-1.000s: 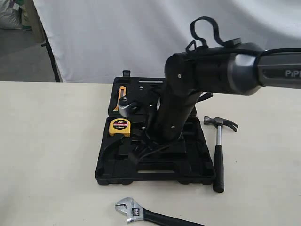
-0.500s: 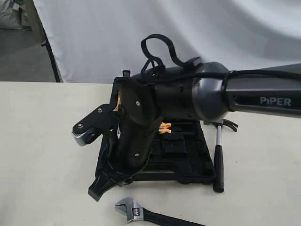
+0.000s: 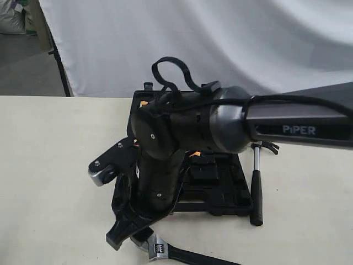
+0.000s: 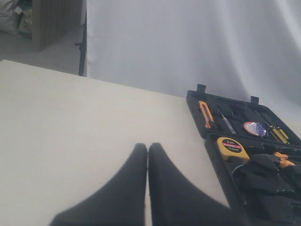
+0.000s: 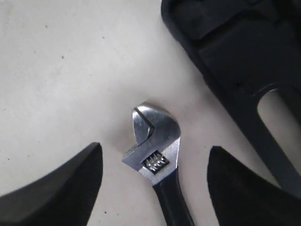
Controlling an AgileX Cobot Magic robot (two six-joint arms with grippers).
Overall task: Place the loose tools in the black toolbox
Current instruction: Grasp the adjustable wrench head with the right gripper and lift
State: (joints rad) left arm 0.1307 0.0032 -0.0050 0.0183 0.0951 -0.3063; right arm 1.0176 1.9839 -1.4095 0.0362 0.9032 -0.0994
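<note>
Exterior view: the right fingers [image 3: 118, 236] hang at the front left corner of the black toolbox [image 3: 226, 201], which lies open on the table [image 3: 49, 165]. They are just above the silver head of the adjustable wrench [image 3: 158, 249], which lies on the table just in front of the toolbox. The claw hammer [image 3: 256, 182] lies on the table along the toolbox's right wall.

In the right wrist view the right fingers [image 5: 61, 183] stand wide apart and empty. The wrench head is between them and touches neither, and the toolbox's front edge is just beside.

In the left wrist view the left fingers [image 4: 129, 188] are pressed together, holding nothing, over bare table left of the toolbox. Inside the toolbox lie a yellow tape measure [image 4: 232, 147], then in the far half a small tape roll [image 4: 254, 128] with a red-white label, then orange-handled pliers [image 4: 281, 157].
</note>
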